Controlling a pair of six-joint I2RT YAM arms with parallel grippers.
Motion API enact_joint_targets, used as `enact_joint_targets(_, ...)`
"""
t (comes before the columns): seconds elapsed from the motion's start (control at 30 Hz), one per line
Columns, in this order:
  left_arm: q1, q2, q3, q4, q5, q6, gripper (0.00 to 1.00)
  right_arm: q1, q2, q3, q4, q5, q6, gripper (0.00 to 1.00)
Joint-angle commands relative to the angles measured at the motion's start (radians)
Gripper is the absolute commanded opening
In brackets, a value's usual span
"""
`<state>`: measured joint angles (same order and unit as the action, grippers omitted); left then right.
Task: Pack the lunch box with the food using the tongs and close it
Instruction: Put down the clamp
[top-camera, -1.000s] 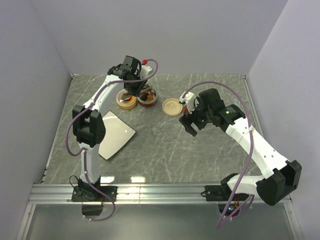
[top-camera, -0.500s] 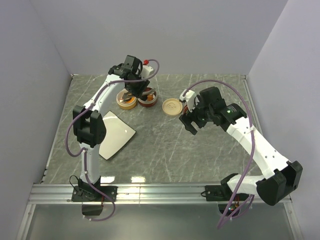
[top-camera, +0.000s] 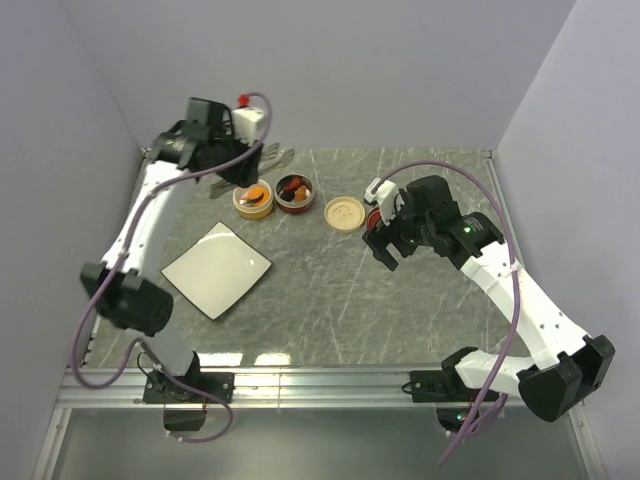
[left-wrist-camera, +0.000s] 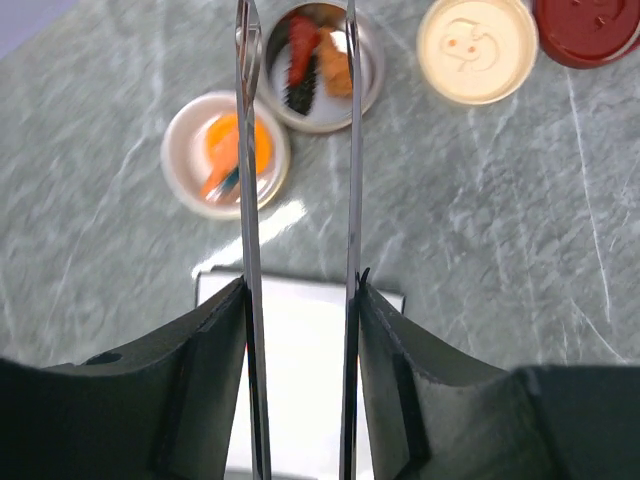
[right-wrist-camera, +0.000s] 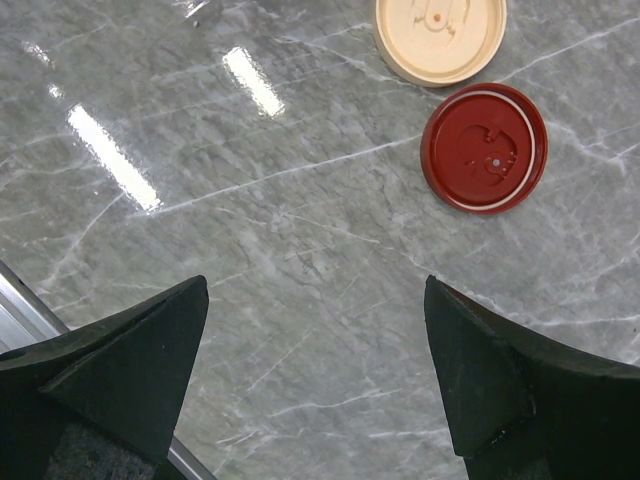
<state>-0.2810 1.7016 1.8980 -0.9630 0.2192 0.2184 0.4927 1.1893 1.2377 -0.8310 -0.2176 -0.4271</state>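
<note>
My left gripper (left-wrist-camera: 300, 290) is shut on the tongs (left-wrist-camera: 352, 150), one finger pressing on the outside of each silver arm. It hangs high over the table's back left (top-camera: 232, 150), and the tongs (top-camera: 266, 155) point right with nothing between their tips. Below stand the lunch box's cream tub (left-wrist-camera: 226, 153), holding an orange ball, and its dark red tub (left-wrist-camera: 318, 65) with several food bits on the steel inside. The same tubs stand side by side in the top view: cream (top-camera: 253, 199) and red (top-camera: 294, 193). The cream lid (right-wrist-camera: 440, 35) and red lid (right-wrist-camera: 484, 147) lie flat. My right gripper (right-wrist-camera: 315, 300) hangs open over bare table near them.
A white square plate (top-camera: 216, 269) lies at the front left, with nothing on it. The cream lid (top-camera: 345, 213) sits right of the tubs; my right gripper (top-camera: 383, 248) covers most of the red lid in the top view. Walls close in the left, back and right.
My left arm has swung up and to the left, lifting the tongs away from the tubs and uncovering the whole plate. The right arm has barely moved.
</note>
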Motion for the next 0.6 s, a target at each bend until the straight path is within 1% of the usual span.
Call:
enact_joint_targets(0.0, 0.104, -0.121, -0.080, -0.006, 0.129, -0.027, 0.50, -0.006, -0.049, -0.007, 0.009, 0.018, 0.005, 0.95)
enact_joint_targets(0.03, 0.149, -0.170, -0.130, -0.006, 0.138, -0.022, 0.50, -0.008, -0.056, -0.015, 0.012, 0.017, 0.007, 0.95)
enact_joint_targets(0.13, 0.233, -0.253, -0.216, -0.022, 0.158, 0.002, 0.50, -0.008, -0.071, -0.032, 0.013, 0.017, 0.007, 0.95)
enact_joint_targets(0.2, 0.272, -0.290, -0.260, -0.045, 0.189, 0.038, 0.49, -0.006, -0.082, -0.038, 0.012, 0.017, 0.008, 0.95)
enact_joint_targets(0.23, 0.314, -0.330, -0.311, -0.065, 0.201, 0.059, 0.49, -0.008, -0.085, -0.043, 0.012, 0.015, 0.008, 0.95)
enact_joint_targets(0.3, 0.353, -0.370, -0.371, -0.071, 0.212, 0.119, 0.50, -0.006, -0.095, -0.047, 0.012, 0.018, 0.007, 0.95)
enact_joint_targets(0.33, 0.385, -0.405, -0.431, -0.078, 0.218, 0.143, 0.50, -0.008, -0.099, -0.052, 0.012, 0.020, 0.007, 0.95)
enact_joint_targets(0.4, 0.410, -0.434, -0.490, -0.109, 0.226, 0.209, 0.50, -0.008, -0.102, -0.052, 0.006, 0.020, 0.007, 0.95)
enact_joint_targets(0.43, 0.431, -0.466, -0.551, -0.117, 0.227, 0.234, 0.50, -0.008, -0.103, -0.052, 0.006, 0.018, 0.007, 0.96)
enact_joint_targets(0.57, 0.463, -0.531, -0.695, -0.100, 0.223, 0.326, 0.50, -0.008, -0.109, -0.052, 0.006, 0.015, 0.007, 0.95)
